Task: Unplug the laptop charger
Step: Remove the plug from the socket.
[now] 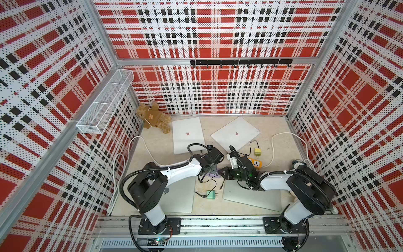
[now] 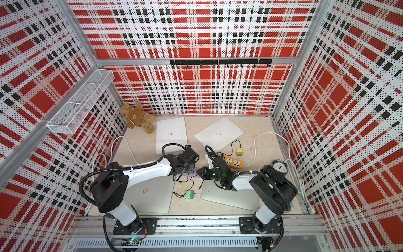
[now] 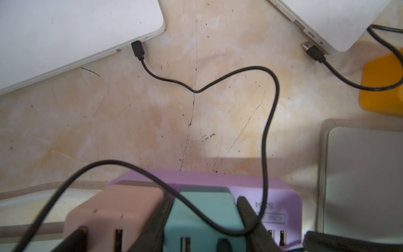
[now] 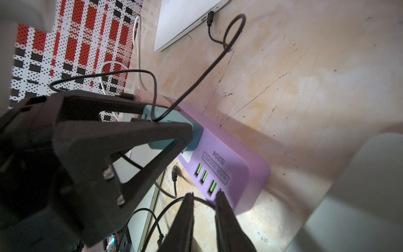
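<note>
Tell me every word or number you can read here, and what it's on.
"S204": on the purple power strip.
"4USB SOCKET": boxed, beside it on the same strip.
Too small to read: the teddy bear's shirt mark, the clock face, the laptop lid stickers.

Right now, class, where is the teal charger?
In the left wrist view the teal charger stands plugged into the purple power strip mid-table, between the pink charger and the USB ports, gripped by the left gripper.
</note>
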Tool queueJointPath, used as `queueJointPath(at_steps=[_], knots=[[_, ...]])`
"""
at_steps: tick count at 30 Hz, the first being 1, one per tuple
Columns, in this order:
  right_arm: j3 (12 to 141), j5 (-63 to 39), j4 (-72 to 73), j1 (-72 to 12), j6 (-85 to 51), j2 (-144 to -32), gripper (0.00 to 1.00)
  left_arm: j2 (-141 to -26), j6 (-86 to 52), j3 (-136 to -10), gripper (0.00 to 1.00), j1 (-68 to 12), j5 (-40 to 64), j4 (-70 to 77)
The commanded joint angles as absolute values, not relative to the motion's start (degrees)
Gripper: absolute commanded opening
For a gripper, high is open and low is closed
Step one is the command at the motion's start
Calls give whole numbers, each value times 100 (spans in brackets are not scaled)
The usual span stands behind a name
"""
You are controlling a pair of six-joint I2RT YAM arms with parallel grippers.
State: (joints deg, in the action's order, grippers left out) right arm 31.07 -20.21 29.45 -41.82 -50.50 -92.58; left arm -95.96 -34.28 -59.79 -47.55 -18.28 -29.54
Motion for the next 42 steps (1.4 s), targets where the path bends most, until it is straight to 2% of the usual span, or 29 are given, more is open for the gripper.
queueJointPath(at_steps=[1, 16, 23, 29, 37, 42], knots=[[3312, -2199, 3255, -4184, -5177, -9474, 21, -9517, -3463, -6002, 38, -4823, -1854, -2835], [3481, -2062, 3154, -4179, -5515, -10025, 20, -9447, -3533, -6069, 38, -4825, -1896, -2896], [3489, -1883, 2675, -4182, -5548, -10211, 19, -9766, -3517, -6549, 38, -5071, -2513, -3552], [3507, -1769, 2406, -4183, -5512, -10297, 18, -9704, -3585, -6484, 38, -5033, -2305, -3389], [3621, -1535, 1981, -4184, -5354, -10470, 16, -9277, -3662, -6017, 39, -4791, -1453, -2612], [3585, -1448, 2078, -4191, -5355, -10645, 17, -9315, -3718, -6077, 38, -4838, -1664, -2680]])
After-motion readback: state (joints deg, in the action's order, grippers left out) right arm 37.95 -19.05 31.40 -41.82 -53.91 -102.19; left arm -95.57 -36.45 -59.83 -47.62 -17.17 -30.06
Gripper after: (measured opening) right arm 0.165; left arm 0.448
